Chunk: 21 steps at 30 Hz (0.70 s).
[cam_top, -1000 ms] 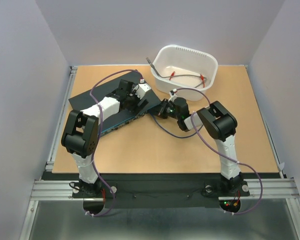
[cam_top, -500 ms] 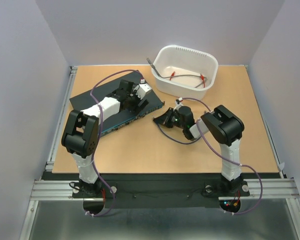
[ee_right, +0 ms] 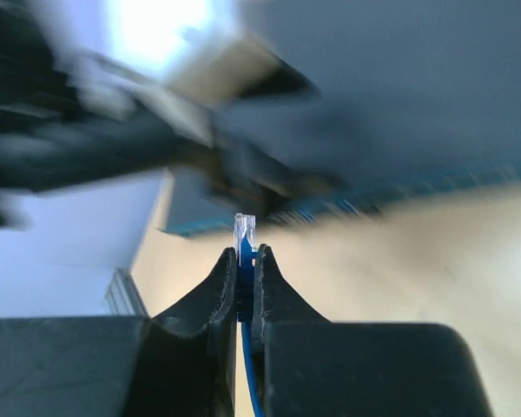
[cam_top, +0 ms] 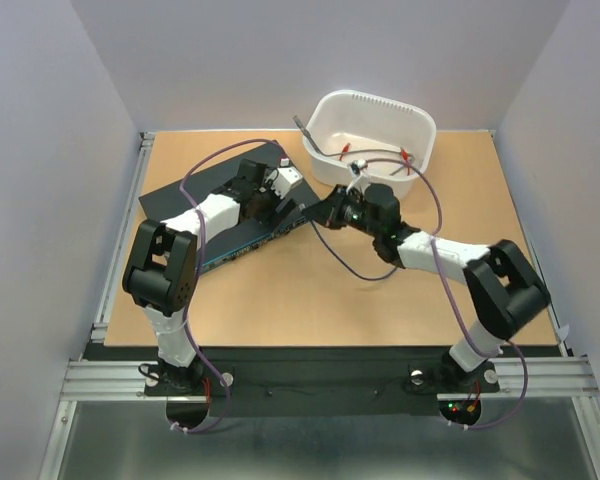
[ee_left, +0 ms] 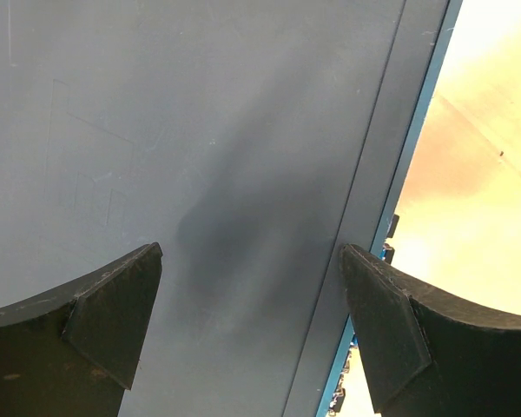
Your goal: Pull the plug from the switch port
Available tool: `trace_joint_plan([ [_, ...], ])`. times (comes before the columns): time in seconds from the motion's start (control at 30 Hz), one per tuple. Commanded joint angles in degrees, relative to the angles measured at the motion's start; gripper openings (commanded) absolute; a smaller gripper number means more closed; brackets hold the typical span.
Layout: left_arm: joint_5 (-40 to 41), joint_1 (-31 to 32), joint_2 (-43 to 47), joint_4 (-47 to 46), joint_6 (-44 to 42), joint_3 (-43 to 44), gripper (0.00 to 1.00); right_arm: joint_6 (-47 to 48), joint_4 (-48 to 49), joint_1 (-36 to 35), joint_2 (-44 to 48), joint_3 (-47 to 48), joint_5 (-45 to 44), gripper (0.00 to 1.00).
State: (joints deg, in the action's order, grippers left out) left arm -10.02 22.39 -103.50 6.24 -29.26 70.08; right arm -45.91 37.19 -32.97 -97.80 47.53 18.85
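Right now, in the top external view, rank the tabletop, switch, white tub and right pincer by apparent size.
1. tabletop: largest by far.
2-3. switch and white tub: close. The switch looks slightly bigger, though the left arm covers part of it.
4. right pincer: smallest.

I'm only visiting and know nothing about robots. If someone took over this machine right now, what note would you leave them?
Left end effector: open, spread over the top of the switch, gripping nothing.
Right end effector: shut on the blue cable, with the clear plug sticking out past its fingertips.
Where: the switch lies on the left of the table; the plug is held near its right end.
Done: the plug looks free of the port.
Left: probably carry the cable clear and release it, maybe into the white tub.
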Motion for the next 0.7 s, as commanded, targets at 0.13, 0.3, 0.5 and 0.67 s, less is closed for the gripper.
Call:
trace_joint_plan([
  [0.13, 1.85, -2.44, 3.13, 1.14, -0.8, -1.88, 0.95, 17.06, -16.62, -0.87, 15.71, 21.36, -6.11, 0.0],
  [0.3, 1.94, -2.71, 3.4, 1.14, -0.89, -2.06, 0.95, 24.89, -18.73, -0.69, 12.99, 38.99, -8.03, 0.0],
  [0.5, 1.76, -2.79, 3.66, 1.32, -0.72, -2.32, 0.95, 34.82, -17.6, 0.71, 1.42, 62.04, -12.0, 0.01],
  [0.67, 1.23, -2.79, 3.75, 1.41, -0.36, -2.15, 0.95, 42.59, -14.26, 5.88, -14.23, 87.84, -12.02, 0.0],
])
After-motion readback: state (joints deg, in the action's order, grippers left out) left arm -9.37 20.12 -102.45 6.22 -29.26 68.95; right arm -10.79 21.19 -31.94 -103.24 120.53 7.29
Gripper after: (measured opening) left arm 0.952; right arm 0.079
